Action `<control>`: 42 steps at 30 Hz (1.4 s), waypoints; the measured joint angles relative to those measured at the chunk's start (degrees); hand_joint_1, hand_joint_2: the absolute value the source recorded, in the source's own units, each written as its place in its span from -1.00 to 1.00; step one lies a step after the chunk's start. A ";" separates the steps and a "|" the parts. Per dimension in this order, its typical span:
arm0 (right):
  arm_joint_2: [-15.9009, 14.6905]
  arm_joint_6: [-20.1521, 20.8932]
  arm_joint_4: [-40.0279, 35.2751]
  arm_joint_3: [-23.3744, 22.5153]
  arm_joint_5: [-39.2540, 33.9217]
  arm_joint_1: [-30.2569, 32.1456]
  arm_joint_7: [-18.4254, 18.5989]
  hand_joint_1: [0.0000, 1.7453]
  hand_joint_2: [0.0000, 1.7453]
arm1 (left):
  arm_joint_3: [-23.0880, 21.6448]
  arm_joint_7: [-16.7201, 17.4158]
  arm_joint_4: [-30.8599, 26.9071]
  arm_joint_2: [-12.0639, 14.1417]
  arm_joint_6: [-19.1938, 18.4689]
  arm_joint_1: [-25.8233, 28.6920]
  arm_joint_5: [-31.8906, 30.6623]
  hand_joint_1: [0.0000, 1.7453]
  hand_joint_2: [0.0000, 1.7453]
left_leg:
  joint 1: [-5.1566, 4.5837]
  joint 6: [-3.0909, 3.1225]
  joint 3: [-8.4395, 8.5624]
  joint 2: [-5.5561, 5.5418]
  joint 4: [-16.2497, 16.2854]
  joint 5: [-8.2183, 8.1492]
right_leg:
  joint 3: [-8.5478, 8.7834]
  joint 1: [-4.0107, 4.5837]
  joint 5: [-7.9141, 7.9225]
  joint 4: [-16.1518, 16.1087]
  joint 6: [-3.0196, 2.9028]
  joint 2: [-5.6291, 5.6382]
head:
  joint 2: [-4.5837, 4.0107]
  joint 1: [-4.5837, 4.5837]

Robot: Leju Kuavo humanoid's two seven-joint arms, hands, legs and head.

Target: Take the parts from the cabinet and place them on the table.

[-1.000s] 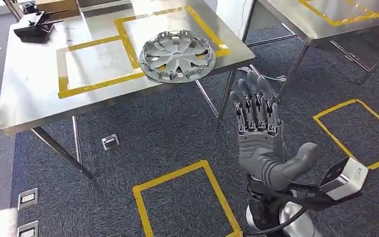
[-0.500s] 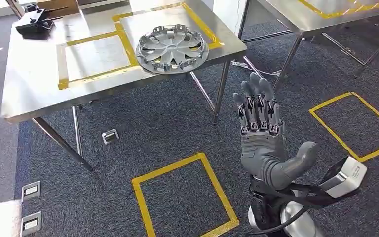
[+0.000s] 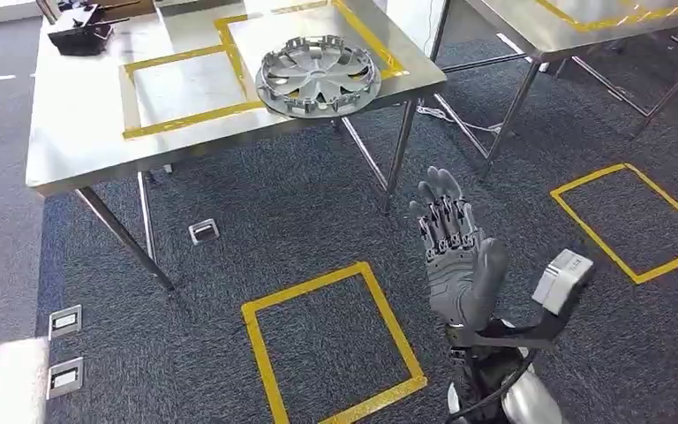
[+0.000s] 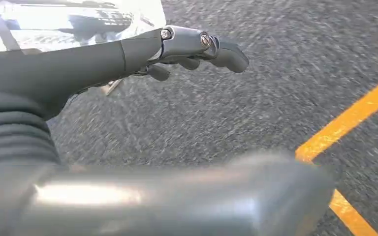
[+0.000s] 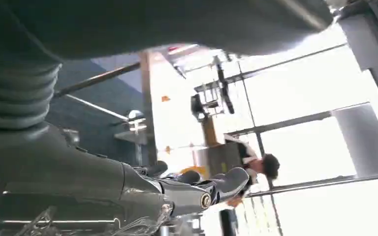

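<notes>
The round silver plastic wheel cover [image 3: 319, 76], judged light, stiff and best held by its rim, lay on the steel table [image 3: 79, 150], while the right hand [image 3: 455, 256] and the left hand [image 4: 128, 54] were seen empty with fingers extended.

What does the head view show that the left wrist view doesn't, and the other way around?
Head view alone: a steel table with yellow tape outlines, a silver hubcap lying near its front right corner, a dark part at its far left, and the right hand raised with fingers extended, holding nothing. Left wrist view alone: the left hand close up, fingers stretched out above the floor, nothing in it. Both share the grey carpet and yellow floor tape.
</notes>
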 joint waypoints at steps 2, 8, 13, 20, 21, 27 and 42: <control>0.00 -0.81 3.18 0.09 -2.46 0.86 1.85 -1.00 1.00 | 0.33 0.54 0.00 -0.11 0.30 -0.01 0.54 -1.00 1.00 | 0.18 -0.80 -0.47 0.01 -0.03 0.79 | -0.33 0.31 -0.12 -0.56 -0.38 -0.01 | 0.00 0.07; 0.13 -2.16 13.95 0.79 -10.65 2.52 3.12 -1.00 1.00 | 0.39 1.73 0.00 -0.42 1.09 0.18 1.09 -1.00 1.00 | 0.33 -2.02 -5.50 -0.09 13.30 -8.02 | -1.65 0.20 1.28 -1.11 -2.57 -0.59 | 0.00 -0.46; 0.46 -3.74 24.09 2.58 -13.95 2.86 5.18 -1.00 1.00 | 0.39 2.27 0.00 -0.48 1.27 0.28 1.40 -1.00 1.00 | 0.04 -1.11 0.32 -0.11 6.05 -2.36 | -2.96 0.64 1.42 0.14 -2.67 -0.54 | 0.00 -0.50; 3.52 3.44 48.64 8.90 -28.14 1.86 8.33 -1.00 1.00 | 0.31 2.43 -0.09 -0.55 1.88 0.16 2.12 -1.00 1.00 | 0.02 0.57 3.55 -0.03 -1.80 -1.53 | -3.64 0.60 1.31 0.34 -0.94 -0.40 | 0.00 -0.41; 4.31 4.77 52.17 9.62 -30.10 1.87 9.44 -1.00 1.00 | 0.24 2.45 -0.09 -0.59 1.88 0.07 2.12 -1.00 1.00 | 0.08 0.81 3.56 -0.10 -2.15 -1.23 | -4.53 0.60 -0.23 2.18 -0.47 -0.01 | 0.00 -0.26; 8.85 6.69 74.26 15.08 -36.67 4.62 17.40 -1.00 1.00 | -0.15 3.47 -0.07 -0.90 1.68 0.22 3.47 -1.00 1.00 | 0.29 0.62 2.99 -0.12 -1.39 -1.39 | -8.85 -1.04 -2.20 11.97 1.21 -0.02 | 0.00 0.24; 12.61 7.87 89.06 15.06 -29.04 3.88 17.50 -1.00 1.00 | 5.03 3.82 -0.02 -0.76 -2.74 3.08 -3.50 -1.00 -1.00 | 0.68 -1.71 -2.01 0.16 13.84 -8.85 | -4.62 -0.16 2.40 0.84 -2.13 -0.11 | 0.00 -0.61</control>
